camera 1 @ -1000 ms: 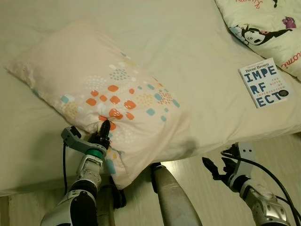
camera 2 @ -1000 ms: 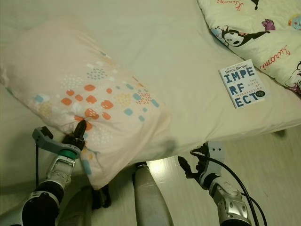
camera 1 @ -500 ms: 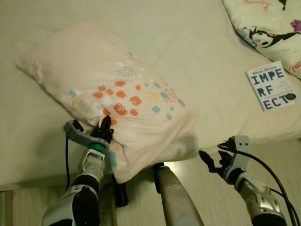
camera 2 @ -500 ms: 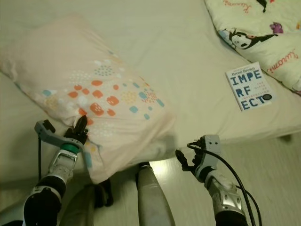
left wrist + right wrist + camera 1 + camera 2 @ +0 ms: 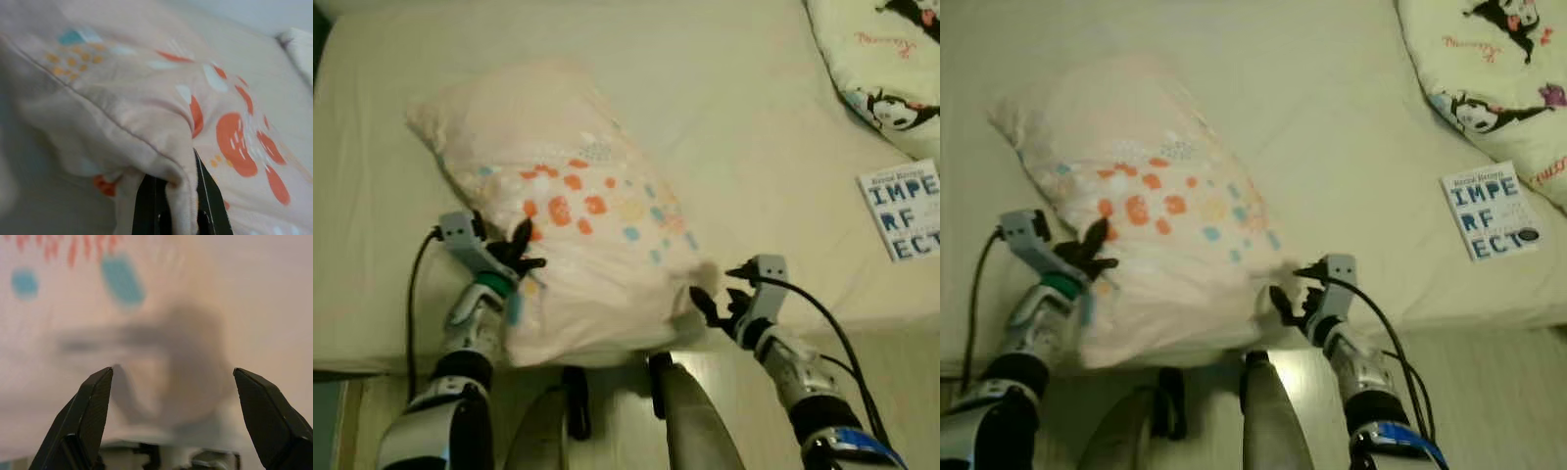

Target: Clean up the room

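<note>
Pillow (image 5: 578,225) on bed (image 5: 724,108), side edge pinched in left gripper (image 5: 168,196), right gripper (image 5: 171,416) spread wide at blurred near corner, book (image 5: 906,211) cut off

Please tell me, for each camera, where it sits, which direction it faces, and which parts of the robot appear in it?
Head eyes: look down at the bed, pillow and book; both arms show.
Left wrist: looks along the left tool, shut on pillow fabric.
Right wrist: looks along the open right tool at the pillow corner.
All share the pillow.
</note>
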